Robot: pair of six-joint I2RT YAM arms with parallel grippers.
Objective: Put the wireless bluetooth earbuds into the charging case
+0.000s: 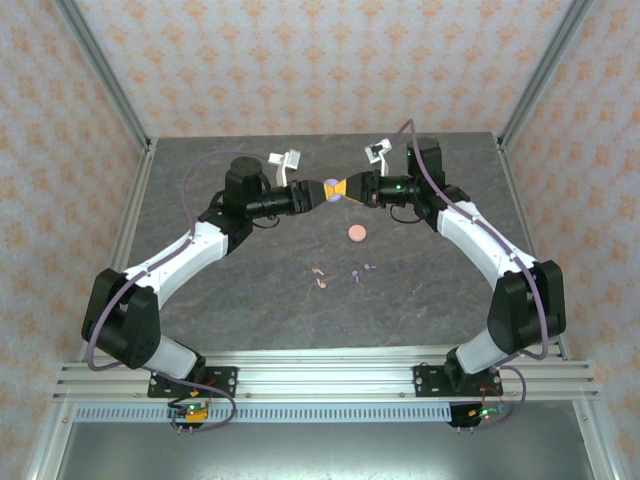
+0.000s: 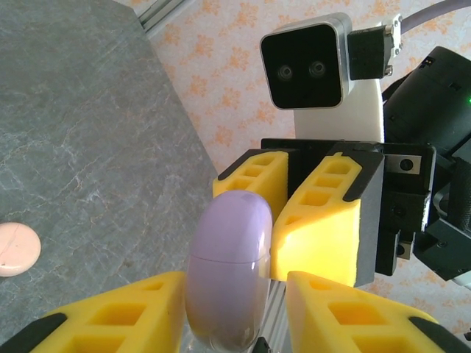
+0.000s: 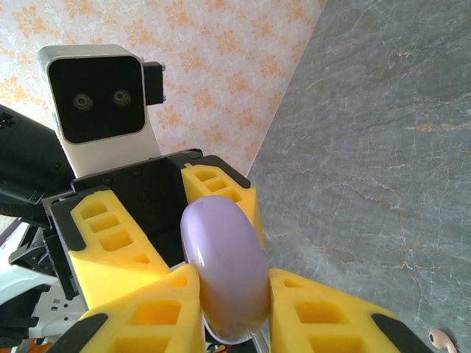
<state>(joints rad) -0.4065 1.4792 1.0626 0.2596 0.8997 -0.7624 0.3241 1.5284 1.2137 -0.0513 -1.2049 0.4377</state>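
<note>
Lilac case (image 2: 228,265) stands edge-on in both wrist views, clamped by the right tool (image 1: 350,188), the left tool's yellow fingers closing around it from the opposite side but not yet pinching its faces. From above we get the pose: both arms bent inward, tools level and nose to nose over the far middle of the counter (image 1: 230,300). Nearer the bases lie the pink case (image 1: 357,234), then the pink earbuds (image 1: 318,276) and lilac earbuds (image 1: 361,270), loose, well apart from every edge, bare stone around them.
</note>
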